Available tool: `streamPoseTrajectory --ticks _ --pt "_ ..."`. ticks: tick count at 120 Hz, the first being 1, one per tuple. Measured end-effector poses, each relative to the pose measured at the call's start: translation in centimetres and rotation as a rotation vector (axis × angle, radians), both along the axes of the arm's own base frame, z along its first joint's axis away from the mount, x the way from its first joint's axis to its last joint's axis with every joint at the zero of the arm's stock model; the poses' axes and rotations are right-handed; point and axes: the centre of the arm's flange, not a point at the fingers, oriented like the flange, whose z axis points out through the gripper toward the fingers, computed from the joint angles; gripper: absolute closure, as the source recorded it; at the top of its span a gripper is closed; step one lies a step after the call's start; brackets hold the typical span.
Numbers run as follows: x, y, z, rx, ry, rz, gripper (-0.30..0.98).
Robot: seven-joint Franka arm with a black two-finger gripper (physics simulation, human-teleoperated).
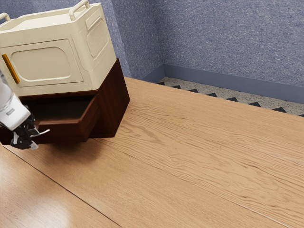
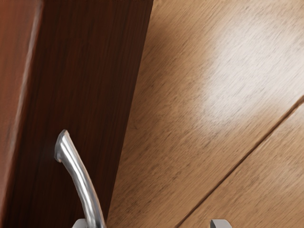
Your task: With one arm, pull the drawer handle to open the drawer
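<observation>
My gripper [image 1: 33, 138] is at the front of the dark wooden drawer [image 1: 61, 131], beside its curved metal handle [image 1: 44, 131]. The drawer is pulled part way out of its cabinet [image 1: 114, 102], so its dark inside shows. In the wrist view, the tips of my gripper [image 2: 151, 224] stand wide apart, open. The silver handle [image 2: 80, 175] curves away from the drawer front [image 2: 85, 80] and passes close to one fingertip, well away from the other; whether it touches is unclear.
A cream box [image 1: 47, 59] with an orange handle [image 1: 10, 69] and raised top rails sits on the cabinet. The wooden table [image 1: 190, 161] stretches in front of the cabinet and toward the exterior view's right. A blue speckled wall [image 1: 228, 42] stands behind.
</observation>
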Motion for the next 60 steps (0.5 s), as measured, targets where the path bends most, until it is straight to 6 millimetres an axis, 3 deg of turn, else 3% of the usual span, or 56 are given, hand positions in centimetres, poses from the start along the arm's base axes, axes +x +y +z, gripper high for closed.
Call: streamPoseTrajectory --ticks 60 --pt "-2.7 -1.5 -0.3 -0.013 -0.007 -0.013 0.46"
